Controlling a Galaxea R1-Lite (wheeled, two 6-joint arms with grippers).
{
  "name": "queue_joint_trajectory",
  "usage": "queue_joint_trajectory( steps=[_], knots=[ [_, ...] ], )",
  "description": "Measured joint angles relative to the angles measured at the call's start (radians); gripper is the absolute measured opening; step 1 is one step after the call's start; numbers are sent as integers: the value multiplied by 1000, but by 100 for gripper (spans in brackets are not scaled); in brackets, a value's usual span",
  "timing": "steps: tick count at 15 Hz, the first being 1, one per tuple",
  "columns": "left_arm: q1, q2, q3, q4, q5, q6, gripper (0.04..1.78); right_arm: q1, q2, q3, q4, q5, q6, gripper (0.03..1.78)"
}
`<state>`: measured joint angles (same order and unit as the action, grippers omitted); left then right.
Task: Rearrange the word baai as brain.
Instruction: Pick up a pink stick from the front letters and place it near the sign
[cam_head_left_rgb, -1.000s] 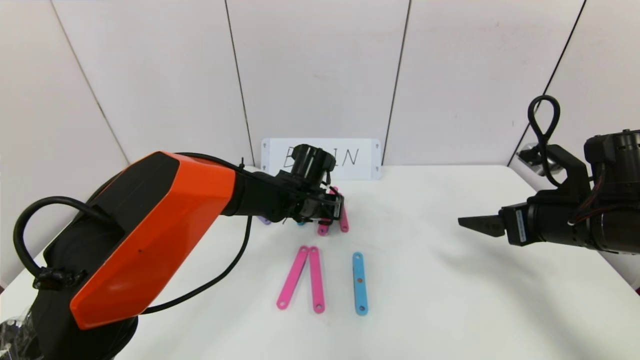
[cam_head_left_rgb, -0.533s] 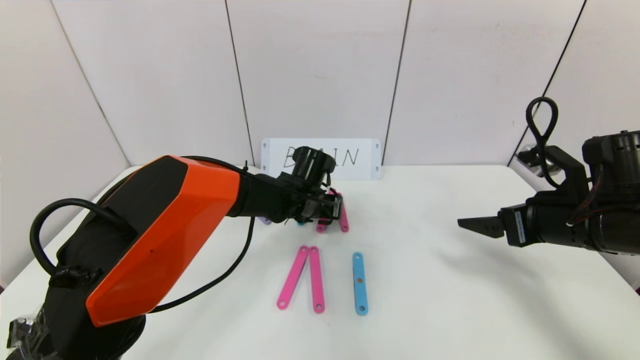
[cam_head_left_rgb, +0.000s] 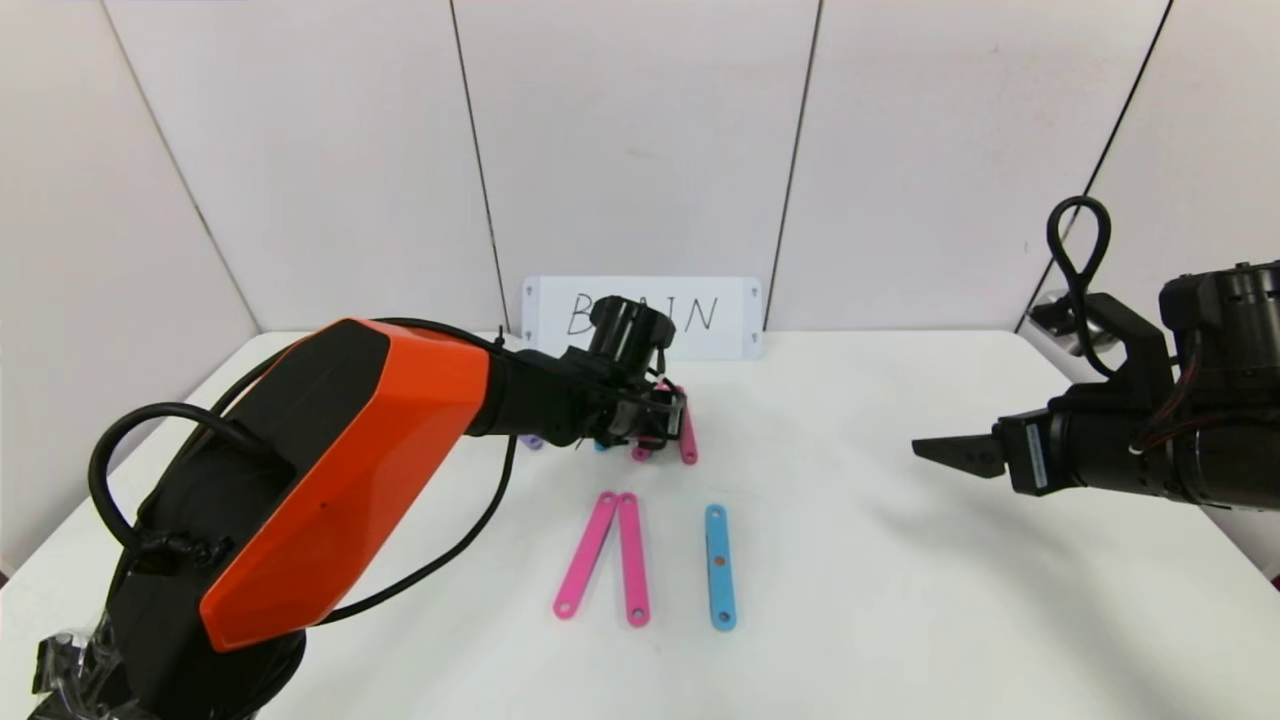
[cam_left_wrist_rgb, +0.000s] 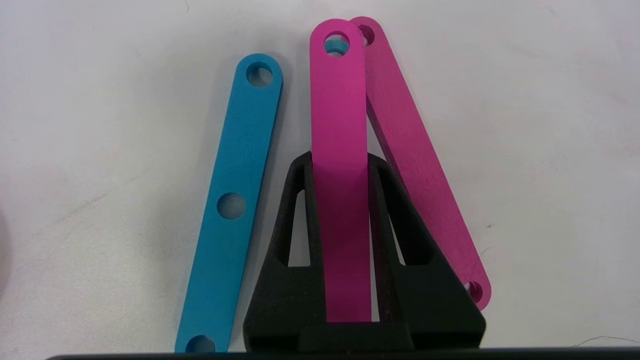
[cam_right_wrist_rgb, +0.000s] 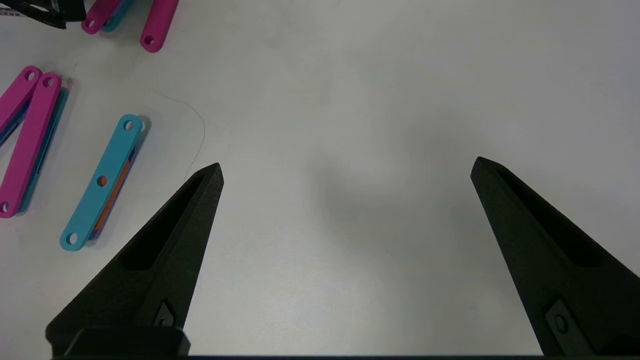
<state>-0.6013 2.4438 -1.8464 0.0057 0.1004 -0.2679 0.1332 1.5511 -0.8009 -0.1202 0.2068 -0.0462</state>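
My left gripper is at the back middle of the table, shut on a long pink strip held lengthwise between its jaws. The strip's far end overlaps the end of a second pink strip lying slanted beside it. A blue strip lies on the other side. Nearer the front, two pink strips meet at their far ends, and a blue strip lies to their right. My right gripper hovers open over bare table at the right. Part of the word is hidden behind my left arm.
A white card with handwritten letters stands against the back wall, partly behind my left wrist. A lilac piece peeks out under the left arm. The white table reaches the grey wall panels behind.
My left arm's orange shell has swung a little to the right. The gripper and the pink strip in it have barely moved. The right arm has hardly moved.
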Motion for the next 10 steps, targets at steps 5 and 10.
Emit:
queue_joint_trajectory(
  steps=[5, 10],
  knots=[
    [-3, 11, -13, 0, 17, 3, 30, 0, 0, 0, 0, 0, 0, 173],
    [-8, 13, -15, 0, 18, 3, 30, 0, 0, 0, 0, 0, 1, 173]
  ],
)
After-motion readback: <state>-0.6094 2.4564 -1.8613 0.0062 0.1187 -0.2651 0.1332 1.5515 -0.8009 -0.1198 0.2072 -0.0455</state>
